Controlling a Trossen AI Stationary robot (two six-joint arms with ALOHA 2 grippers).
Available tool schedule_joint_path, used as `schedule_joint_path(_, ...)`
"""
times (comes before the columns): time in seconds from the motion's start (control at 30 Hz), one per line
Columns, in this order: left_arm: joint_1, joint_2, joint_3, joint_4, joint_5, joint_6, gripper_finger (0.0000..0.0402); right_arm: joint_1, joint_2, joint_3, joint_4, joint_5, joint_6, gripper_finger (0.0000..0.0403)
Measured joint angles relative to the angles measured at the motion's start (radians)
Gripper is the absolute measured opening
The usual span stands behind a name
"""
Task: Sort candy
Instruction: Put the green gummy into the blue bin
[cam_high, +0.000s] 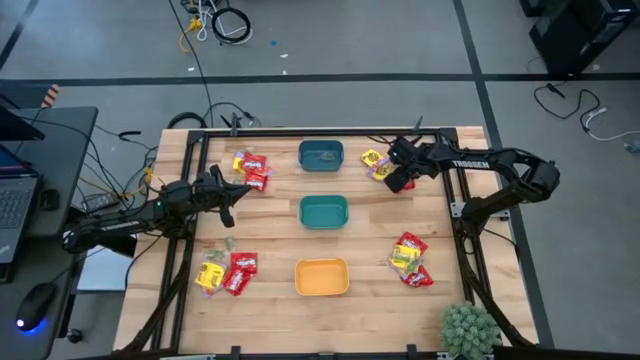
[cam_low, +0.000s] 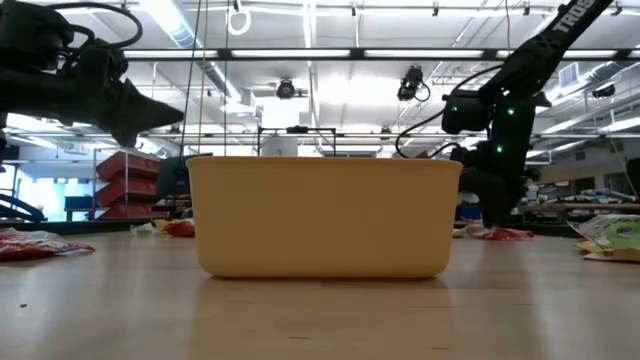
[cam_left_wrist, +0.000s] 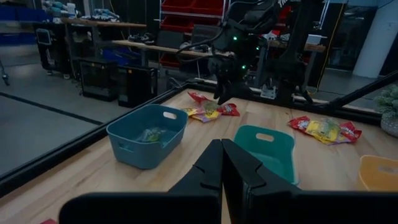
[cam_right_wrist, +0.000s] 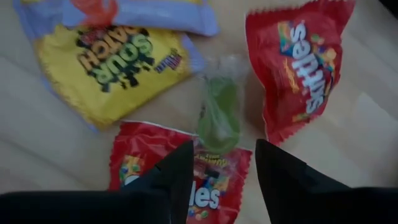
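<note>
From where I stand, the right gripper (cam_right_wrist: 217, 165) hangs low over the far right pile (cam_high: 377, 166), its fingers apart and straddling a small green candy (cam_right_wrist: 219, 115) that lies between a yellow pack (cam_right_wrist: 115, 62) and a red pack (cam_right_wrist: 301, 68), with another red pack (cam_right_wrist: 205, 186) under its near end. Nothing is gripped yet. To do this pick well, I think the fingers should drop straight down on the green piece alone, centred on it, so they don't also pinch the red wrapper beneath. The far teal bin (cam_high: 321, 155) already holds something greenish, so that looks the likely target. Other piles sit at the far left (cam_high: 251, 169), near left (cam_high: 226, 273) and near right (cam_high: 409, 259). The left gripper (cam_high: 228, 196) waits shut, empty, above the left side.
</note>
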Motion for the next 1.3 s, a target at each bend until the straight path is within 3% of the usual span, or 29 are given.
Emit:
schedule_joint_path(0.17,0.000,0.000,0.000,-0.003,0.000,0.000,0.0006,-0.006,0.000,-0.007,0.003,0.000,-0.006,0.0108)
schedule_joint_path(0.37,0.000,0.000,0.000,-0.003,0.000,-0.006,0.0006,-0.006,0.000,-0.007,0.010,-0.015,-0.062,0.0011)
schedule_joint_path(0.87,0.000,0.000,0.000,-0.004,0.000,-0.007,0.0006,0.087,-0.097,-0.007,0.027,-0.071,-0.082,0.0000)
schedule_joint_path(1.07,0.000,0.000,0.000,-0.004,0.000,-0.007,0.0006,0.159,-0.158,-0.006,0.168,-0.131,-0.077,0.0000)
schedule_joint_path(1.3,0.000,0.001,0.000,-0.004,0.000,-0.007,0.0006,0.236,-0.016,0.160,0.266,-0.150,-0.130,0.0000)
